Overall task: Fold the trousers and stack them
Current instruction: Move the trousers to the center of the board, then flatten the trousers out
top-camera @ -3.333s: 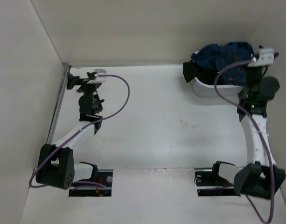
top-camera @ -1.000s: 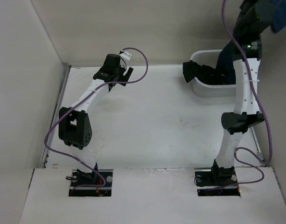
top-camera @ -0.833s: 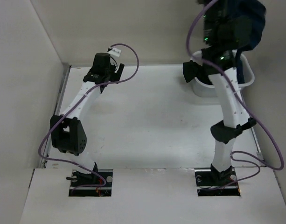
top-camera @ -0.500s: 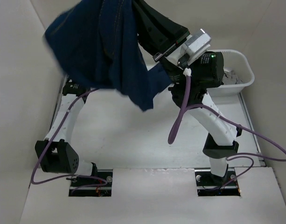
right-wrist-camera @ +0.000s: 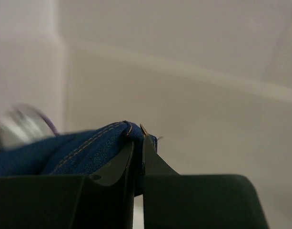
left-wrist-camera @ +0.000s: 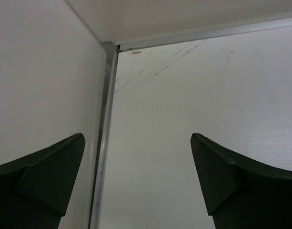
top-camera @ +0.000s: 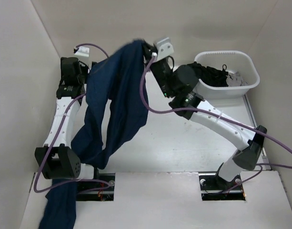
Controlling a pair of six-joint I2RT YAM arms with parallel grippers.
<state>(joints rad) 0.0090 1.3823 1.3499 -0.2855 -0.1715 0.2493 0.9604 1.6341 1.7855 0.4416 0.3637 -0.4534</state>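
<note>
The trousers (top-camera: 115, 107) are dark navy denim with orange stitching. They hang in the air from my right gripper (top-camera: 145, 47) above the table's back middle. The long legs trail down to the left, in front of my left arm, and past the near edge at the bottom left. The right wrist view has the right gripper (right-wrist-camera: 136, 138) shut on a stitched fold of the trousers (right-wrist-camera: 84, 150). My left gripper (top-camera: 70, 67) is at the back left corner, beside the hanging cloth. In its wrist view the left gripper (left-wrist-camera: 136, 138) stands open with nothing between its fingers.
A white basket (top-camera: 250, 83) stands at the back right with black garments (top-camera: 215, 74) in it. A metal rail (left-wrist-camera: 105, 133) runs along the left wall. White walls close in the table on the left, back and right.
My right arm has swung from above the basket to the back middle, carrying the trousers; they now hang low over the left side. The left gripper moved toward the back left corner and stayed open.
</note>
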